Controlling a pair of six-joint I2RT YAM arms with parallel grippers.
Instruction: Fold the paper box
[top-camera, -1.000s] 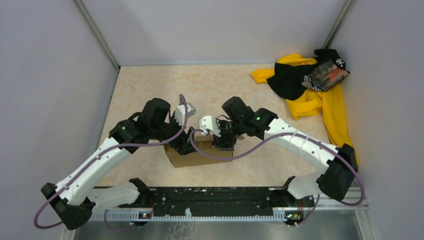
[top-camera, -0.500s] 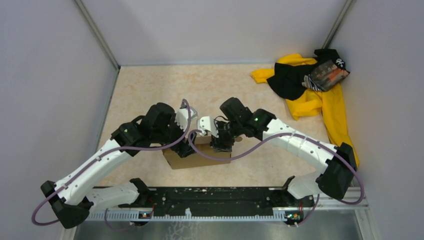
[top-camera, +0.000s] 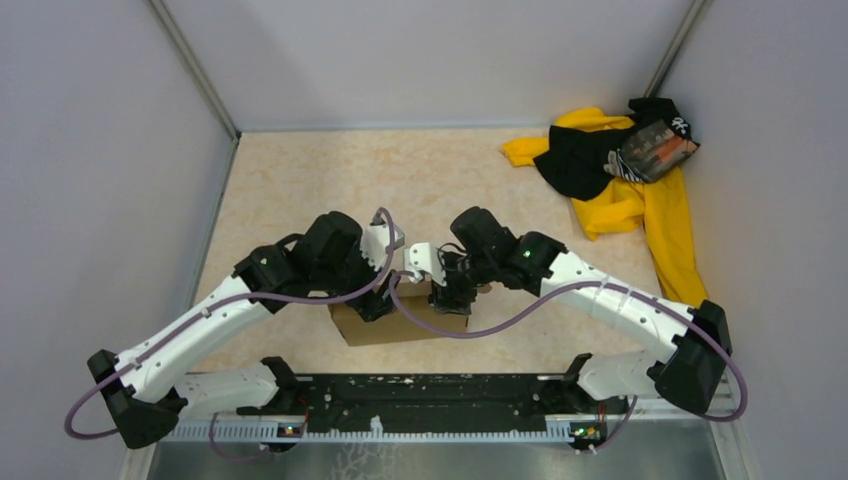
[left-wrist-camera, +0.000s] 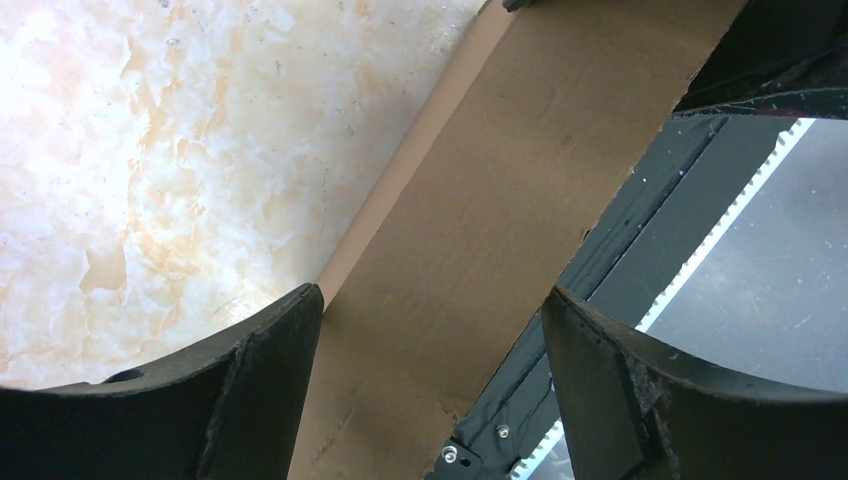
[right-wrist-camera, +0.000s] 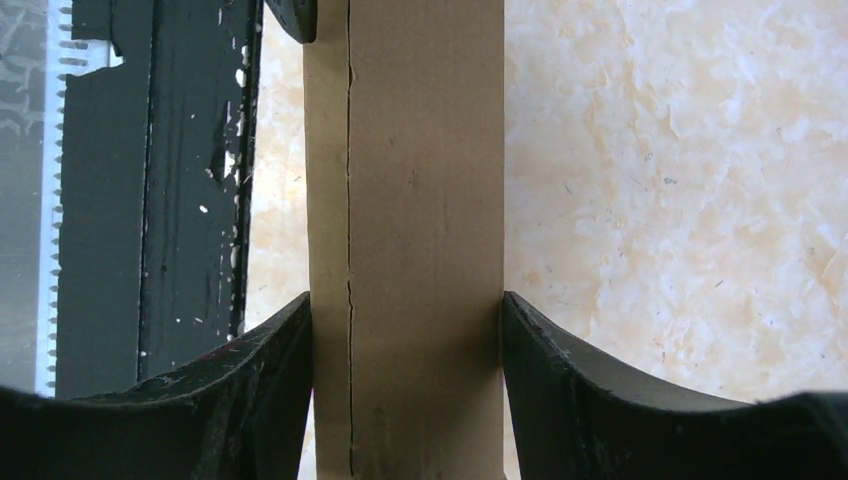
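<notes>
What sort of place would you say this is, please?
Probably a lab robot cell: plain grey partition walls enclose a marbled tabletop, two arms are bolted to a black rail, with a paper box and a cloth pile as props.

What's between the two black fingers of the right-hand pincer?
A strip of the plain brown cardboard box fills the gap, touching both fingers of the right pincer; the right wrist view shows it.
</notes>
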